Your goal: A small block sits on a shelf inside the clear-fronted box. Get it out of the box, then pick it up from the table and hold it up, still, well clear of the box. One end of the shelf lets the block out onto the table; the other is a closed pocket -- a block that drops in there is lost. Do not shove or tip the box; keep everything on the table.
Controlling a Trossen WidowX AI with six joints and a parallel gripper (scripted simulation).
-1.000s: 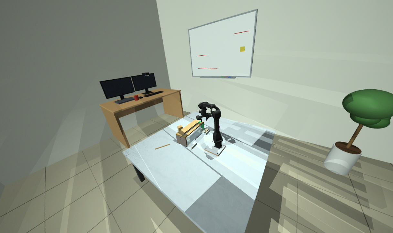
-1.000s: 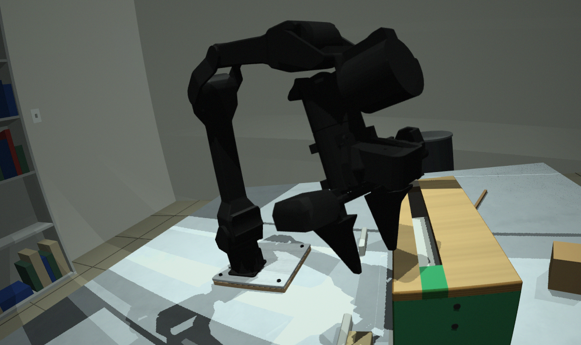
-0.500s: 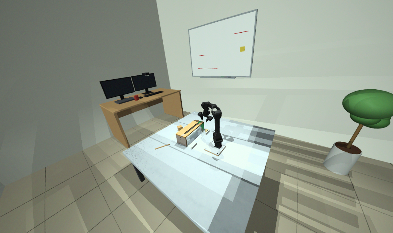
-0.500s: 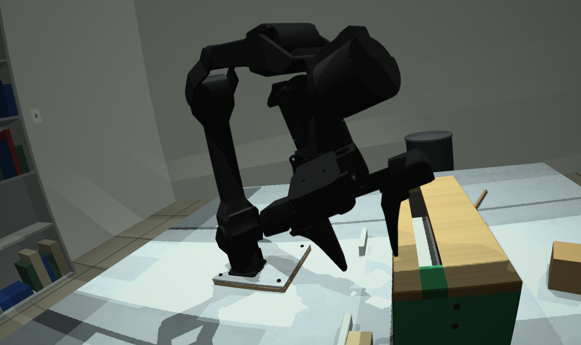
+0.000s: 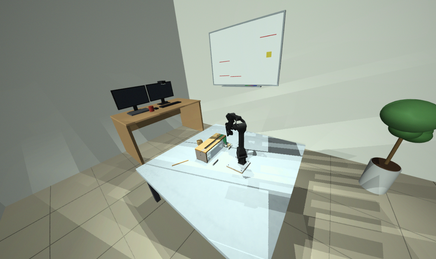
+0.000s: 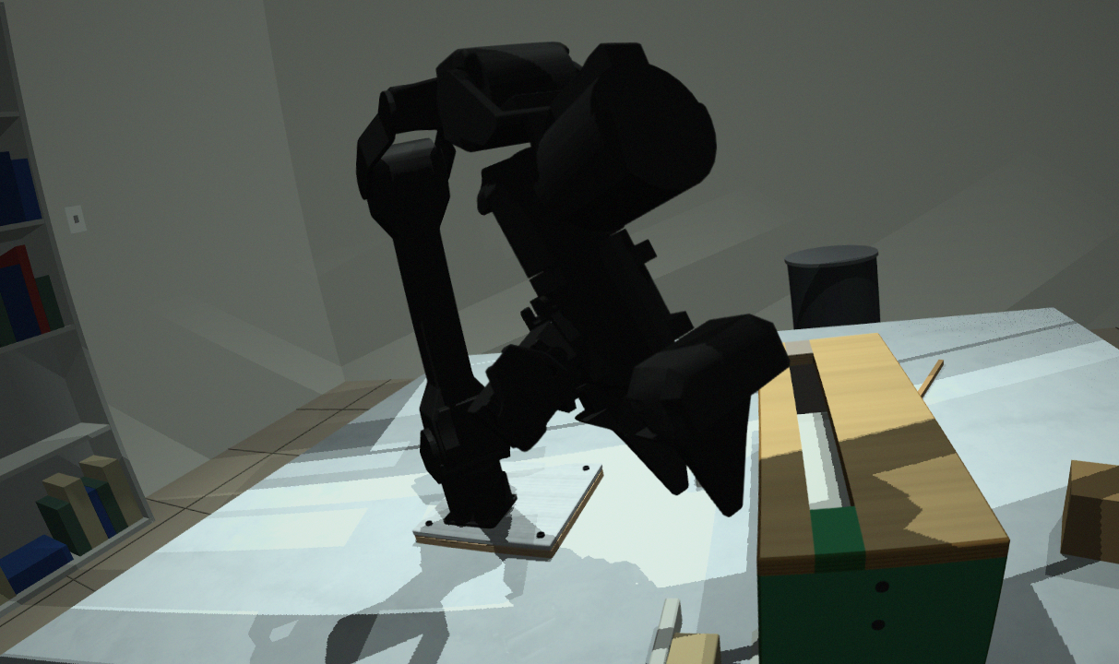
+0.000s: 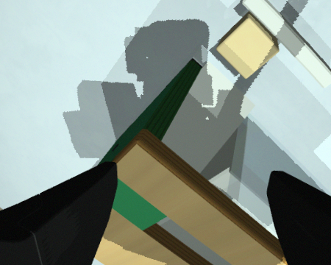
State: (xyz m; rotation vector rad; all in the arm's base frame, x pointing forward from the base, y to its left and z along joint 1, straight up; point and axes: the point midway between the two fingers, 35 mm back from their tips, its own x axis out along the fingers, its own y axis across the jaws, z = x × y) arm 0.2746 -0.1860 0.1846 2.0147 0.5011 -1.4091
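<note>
Black two-fingered hand (image 7: 187, 231), parted and grasping nothing, above the green-ended wooden box with slotted top (image 6: 868, 462). Small pale cubic wooden block (image 7: 247, 46) on the glossy pale desk (image 7: 62, 29), seemingly touching a flat white bar (image 7: 288, 37).

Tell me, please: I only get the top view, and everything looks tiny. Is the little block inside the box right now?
Observer: No. The wrist view shows the tan block lying on the table, just outside the green end of the box.
Operator: Has the hand got hold of it?
Observer: No. The hand is open with nothing between its fingers. It hangs above the box's top corner, apart from the block.
Operator: Is anything lying near the block?
Observer: A white bar lies right beside it. I cannot tell whether they touch.
</note>
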